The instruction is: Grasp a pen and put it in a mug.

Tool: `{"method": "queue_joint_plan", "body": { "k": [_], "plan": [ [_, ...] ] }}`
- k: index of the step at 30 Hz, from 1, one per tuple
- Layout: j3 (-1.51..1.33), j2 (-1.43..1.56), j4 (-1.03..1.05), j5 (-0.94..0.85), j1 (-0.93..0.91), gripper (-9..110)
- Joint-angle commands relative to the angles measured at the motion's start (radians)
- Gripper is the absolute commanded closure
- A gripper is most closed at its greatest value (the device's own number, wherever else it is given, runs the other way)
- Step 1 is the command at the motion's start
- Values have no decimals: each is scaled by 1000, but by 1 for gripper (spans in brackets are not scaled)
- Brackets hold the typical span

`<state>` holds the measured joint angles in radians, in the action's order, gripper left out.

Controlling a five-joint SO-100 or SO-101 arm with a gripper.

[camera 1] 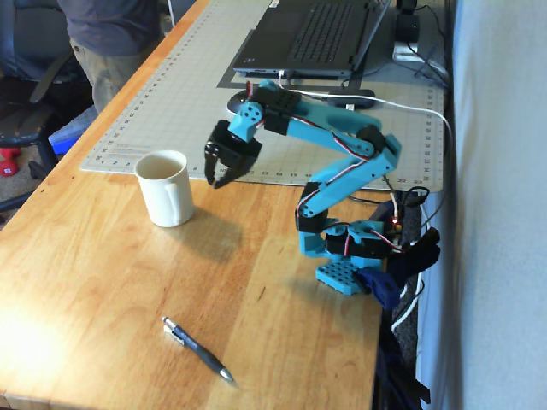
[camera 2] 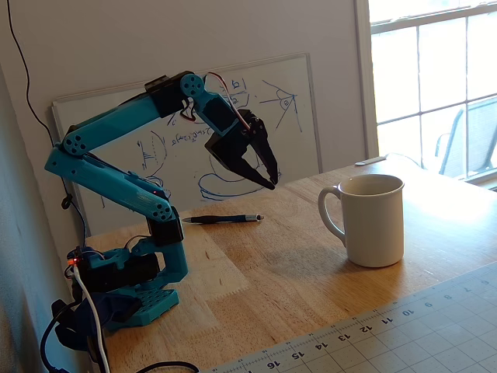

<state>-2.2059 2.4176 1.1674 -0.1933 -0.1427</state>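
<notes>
The pen (camera 1: 198,348) lies flat on the wooden table near its front edge, dark with a silver tip; in the other fixed view the pen (camera 2: 221,219) rests behind the arm. The cream-white mug (camera 1: 167,188) stands upright with nothing in it, its handle turned toward the arm, and in the other fixed view the mug (camera 2: 373,221) shows at the right. My gripper (camera 1: 215,179) hangs in the air just right of the mug and above its rim, well away from the pen. The black fingers of the gripper (camera 2: 272,182) point down, shut with nothing in them.
A grey cutting mat (camera 1: 197,102) behind the mug holds a mouse (camera 1: 254,104) and a laptop (camera 1: 312,34). A whiteboard (camera 2: 186,116) leans on the wall behind the arm. A person (camera 1: 111,34) stands at the far left table edge. Cables (camera 1: 376,102) run beside the arm's base (camera 1: 350,265).
</notes>
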Motion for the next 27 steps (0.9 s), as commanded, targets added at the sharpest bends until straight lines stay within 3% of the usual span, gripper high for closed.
{"method": "queue_joint_plan", "body": {
  "k": [1, 11, 27],
  "plan": [
    [175, -80, 3, 161, 66, 101],
    [318, -261, 3, 788, 334, 101],
    [319, -376, 2, 1890, 589, 101]
  ]
}}
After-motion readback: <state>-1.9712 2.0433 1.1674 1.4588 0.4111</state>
